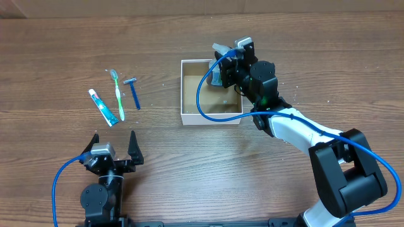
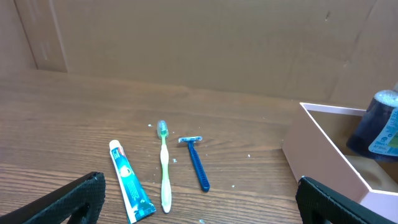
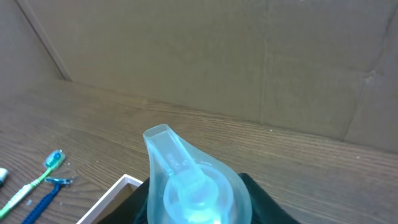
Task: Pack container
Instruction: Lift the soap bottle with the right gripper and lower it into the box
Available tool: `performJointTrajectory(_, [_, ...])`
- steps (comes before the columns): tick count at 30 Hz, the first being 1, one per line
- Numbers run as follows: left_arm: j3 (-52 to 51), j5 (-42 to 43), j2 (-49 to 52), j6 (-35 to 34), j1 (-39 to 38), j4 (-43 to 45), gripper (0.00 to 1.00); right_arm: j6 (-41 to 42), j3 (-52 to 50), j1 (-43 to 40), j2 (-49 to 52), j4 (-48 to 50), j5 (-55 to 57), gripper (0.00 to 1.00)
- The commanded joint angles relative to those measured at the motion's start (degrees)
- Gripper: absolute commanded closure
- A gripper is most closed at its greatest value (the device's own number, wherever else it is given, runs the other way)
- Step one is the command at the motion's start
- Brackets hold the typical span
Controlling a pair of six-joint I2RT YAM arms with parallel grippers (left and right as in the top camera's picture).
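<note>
dark-blue bottle [image 1: 218,77] with a clear cap is stood in the far right corner of the container [image 1: 211,118], floor left free. it is bracketed by the right gripper [image 1: 228,66] — clamped or loosened cannot be told. the left gripper [image 1: 114,136] is held spread and empty near the unpacked toothpaste [image 1: 103,107], toothbrush [image 1: 118,94] and razor [image 1: 134,91].

overhead looks straight down; both low wrist views look across the table [image 2: 74,106], sharing the razor [image 2: 198,163].

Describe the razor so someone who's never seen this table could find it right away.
Start at the white-walled box mid-table. To its left in the overhead view lie a toothpaste tube, a green toothbrush and, nearest the box, the razor. It is the shortest, with a dark blue handle and a T-shaped head.
</note>
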Motion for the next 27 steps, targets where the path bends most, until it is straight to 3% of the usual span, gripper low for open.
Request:
performJointTrajectory(1, [-0.2, 0.2, -0.6, -0.8, 0.6, -0.1, 0.0, 0.6, 2.7, 0.1, -0.8, 1.7, 0.5, 0.54])
performJointTrajectory(3, [-0.2, 0.2, -0.6, -0.8, 0.6, -0.1, 0.0, 0.6, 2.7, 0.1, -0.8, 1.6, 0.5, 0.49])
performJointTrajectory(13, [-0.2, 0.2, -0.6, -0.8, 0.6, -0.1, 0.0, 0.6, 2.7, 0.1, -0.8, 1.7, 0.5, 0.49])
performJointTrajectory(20, [-0.2, 0.2, -0.6, -0.8, 0.6, -0.1, 0.0, 0.7, 2.7, 0.1, -4.7, 1.1, 0.1, 0.41])
performJointTrajectory(23, [-0.2, 0.2, -0.6, -0.8, 0.6, -0.1, 0.0, 0.7, 2.7, 0.1, -10.6, -4.4, 0.1, 0.4])
performJointTrajectory(27, [-0.2, 0.2, -0.6, -0.8, 0.6, -0.1, 0.0, 1.6, 2.8, 0.1, -20.7, -19.2, 1.6, 0.39])
